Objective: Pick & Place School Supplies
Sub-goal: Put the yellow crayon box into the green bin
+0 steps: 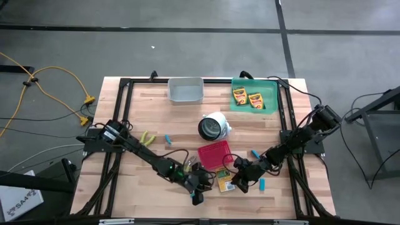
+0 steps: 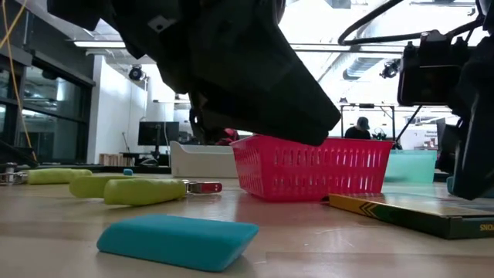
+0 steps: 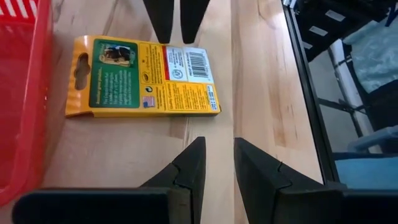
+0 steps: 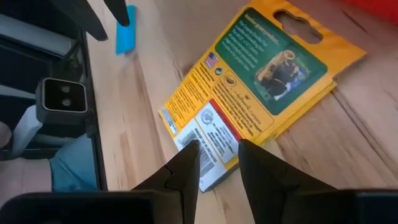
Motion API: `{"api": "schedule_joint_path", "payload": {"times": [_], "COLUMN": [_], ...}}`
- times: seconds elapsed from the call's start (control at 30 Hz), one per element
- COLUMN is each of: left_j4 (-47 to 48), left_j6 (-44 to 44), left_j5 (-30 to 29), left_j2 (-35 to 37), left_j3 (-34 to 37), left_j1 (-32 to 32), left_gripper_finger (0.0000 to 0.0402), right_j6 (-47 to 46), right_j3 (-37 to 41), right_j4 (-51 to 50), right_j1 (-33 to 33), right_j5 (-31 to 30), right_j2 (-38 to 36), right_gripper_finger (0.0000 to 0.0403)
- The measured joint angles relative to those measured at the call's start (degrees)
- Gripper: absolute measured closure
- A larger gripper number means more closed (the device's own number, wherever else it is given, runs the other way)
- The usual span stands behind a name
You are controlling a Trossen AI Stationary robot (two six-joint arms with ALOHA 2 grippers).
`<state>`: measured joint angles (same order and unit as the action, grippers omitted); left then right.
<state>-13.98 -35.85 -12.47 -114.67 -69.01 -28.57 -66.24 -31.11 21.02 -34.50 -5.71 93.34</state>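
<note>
A yellow-and-green crayon box [image 1: 223, 178] lies flat on the table beside the red basket [image 1: 214, 153], near the front edge. My left gripper [image 3: 219, 163] stands a little short of the box [image 3: 146, 78], its fingers slightly apart with nothing between them. My right gripper [image 4: 219, 158] comes from the box's other side; its fingers, slightly apart, stand over the barcode end [image 4: 208, 134]. Two more crayon boxes [image 1: 247, 97] lie in the green tray [image 1: 269, 87]. A plier-like tool [image 1: 148, 138] and light-blue blocks [image 1: 167, 138] [image 1: 263, 184] lie on the wood. My right gripper's fingertips [image 3: 168, 31] reach the long edge of the crayon box near its barcode end, slanting down from the table's right. Whether they touch the box, I cannot tell. The box lies flat on the table.
A white cylinder [image 1: 214, 125] lies behind the basket. A grey bin [image 1: 185, 90] stands at the far edge, left of the tray. Another blue block [image 1: 255, 153] lies by the right arm. The table's black frame [image 3: 305, 93] runs close by the box.
</note>
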Motion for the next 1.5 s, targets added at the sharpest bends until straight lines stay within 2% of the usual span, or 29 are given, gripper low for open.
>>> {"api": "schedule_joint_path", "payload": {"times": [0.37, 0.6, 1.07, 1.37, 1.5], "left_j4": [1.1, -1.0, -4.1, -4.7, -4.5], "left_j6": [-2.1, -5.0, -4.1, -5.7, -4.7], "left_j5": [2.5, 5.2, 0.5, 0.0, -3.5], "left_j2": [-0.5, -4.7, -5.1, -7.0, -7.0], "left_j3": [0.0, 0.0, 0.0, -0.3, -0.3], "left_j1": [0.7, 1.1, 2.3, 1.1, -0.5], "left_gripper_finger": [0.032, 0.032, 0.0321, 0.0321, 0.0321], "right_j6": [0.0, -1.4, -1.1, -1.0, -1.5], "right_j3": [0.0, 0.0, 0.0, 0.0, 0.0], "right_j4": [-2.4, -4.5, -3.6, -2.3, -1.9], "right_j1": [0.0, 0.0, 0.0, -0.3, -0.9], "right_j5": [0.7, 0.7, -1.6, -1.9, -2.3], "right_j2": [0.0, -0.1, -0.1, -0.1, 0.9], "right_gripper_finger": [0.03, 0.03, 0.03, 0.03, 0.03]}}
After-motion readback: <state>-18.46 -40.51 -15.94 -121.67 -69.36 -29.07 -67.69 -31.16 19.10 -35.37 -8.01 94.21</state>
